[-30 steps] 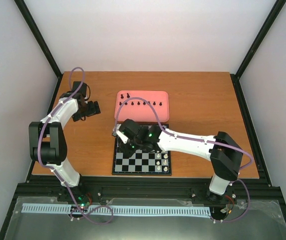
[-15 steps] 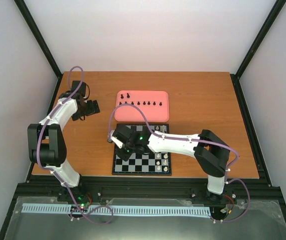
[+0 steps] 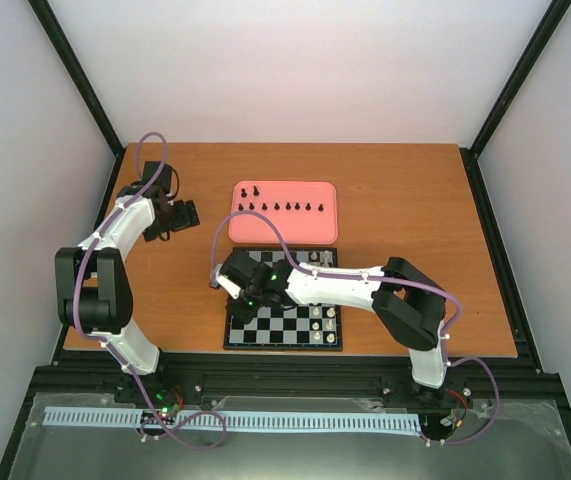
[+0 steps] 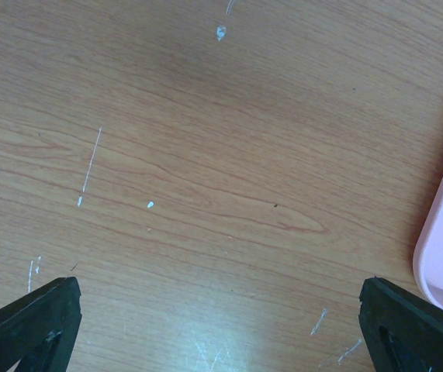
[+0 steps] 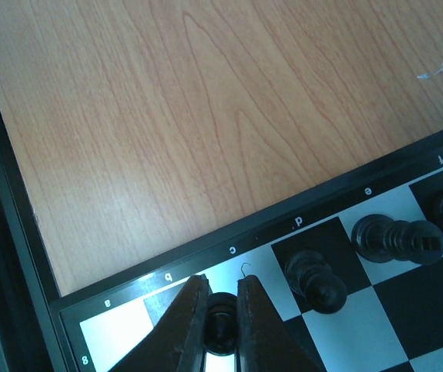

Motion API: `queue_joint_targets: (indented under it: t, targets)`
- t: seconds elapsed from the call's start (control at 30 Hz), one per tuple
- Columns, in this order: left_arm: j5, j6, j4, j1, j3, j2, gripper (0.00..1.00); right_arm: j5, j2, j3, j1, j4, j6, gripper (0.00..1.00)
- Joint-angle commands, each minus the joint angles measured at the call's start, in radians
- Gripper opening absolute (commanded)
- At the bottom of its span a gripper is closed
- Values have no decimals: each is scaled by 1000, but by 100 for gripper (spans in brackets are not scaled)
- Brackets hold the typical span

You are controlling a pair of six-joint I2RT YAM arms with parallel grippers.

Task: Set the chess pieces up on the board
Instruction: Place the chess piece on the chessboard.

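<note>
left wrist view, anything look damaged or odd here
The brown wood-grain tabletop is scuffed: a long pale scratch left of centre, a white fleck near the top edge, fainter scratches along the bottom. Nothing else stands out.

Bare tabletop (image 5: 205, 116) lay open beyond the board (image 5: 337, 203)'s border; standing chess pieces (image 5: 314, 280) crowded just beside the right gripper (image 5: 222, 291)'s jaws, leaving little room on that side.

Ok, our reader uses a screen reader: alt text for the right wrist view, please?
The right gripper, shut on a tiny black chess piece, holds it at the black-and-pale checkered board's lettered edge. Other black pieces stand nearby; orange-brown wooden table beyond.
</note>
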Motion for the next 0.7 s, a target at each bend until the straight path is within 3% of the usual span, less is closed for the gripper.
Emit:
queue_joint_targets:
  t: [0.0, 0.67]
  targets:
    - [-6, 1, 20, -1, 19, 1, 100, 9, 18, 2, 9, 59, 0, 3]
    - [-21, 5, 19, 0, 23, 22, 100, -45, 1, -117, -32, 182, 11, 3]
